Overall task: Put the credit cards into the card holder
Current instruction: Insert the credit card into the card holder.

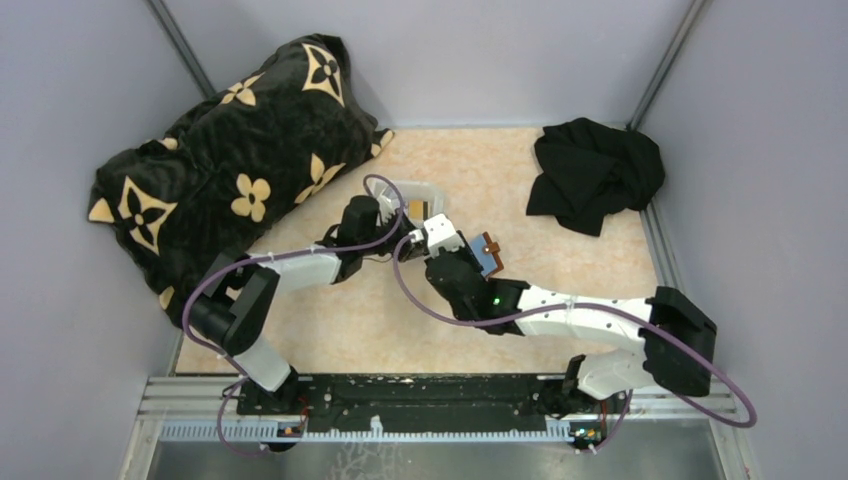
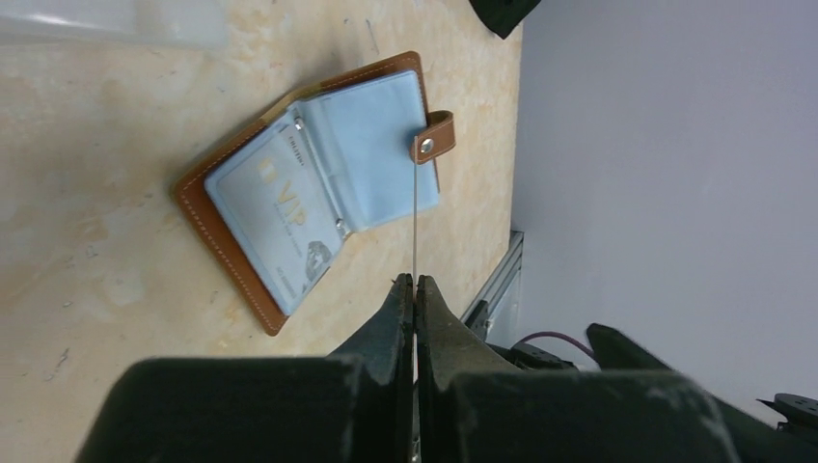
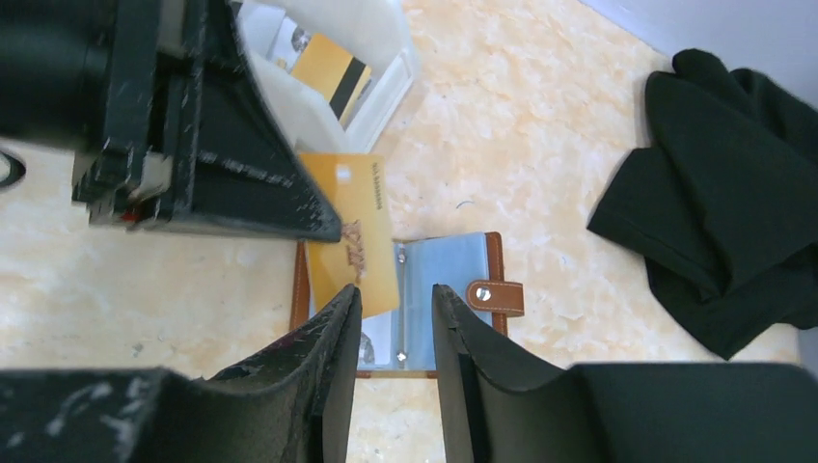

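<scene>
holder: reddish-brown stitched leather bifold card holder [image 2: 231, 256], open, flat on the beige counter [image 2: 96, 145], pale blue plastic sleeves up, snap tab out to one side | silver-grey VIP card [image 2: 280, 207]: inside one sleeve | gold rectangular card [image 3: 352, 236]: tilted over the open holder, pinched in the left end effector [image 2: 415, 282] | gold card with a black stripe [image 3: 333, 77]: in the white plastic tray [image 3: 391, 29]

On the beige table [image 1: 330, 340] lie a flowered cushion [image 1: 240, 170], black cloth [image 1: 595, 175], white tray [image 3: 386, 34] and open card holder [image 2: 309, 183]
</scene>
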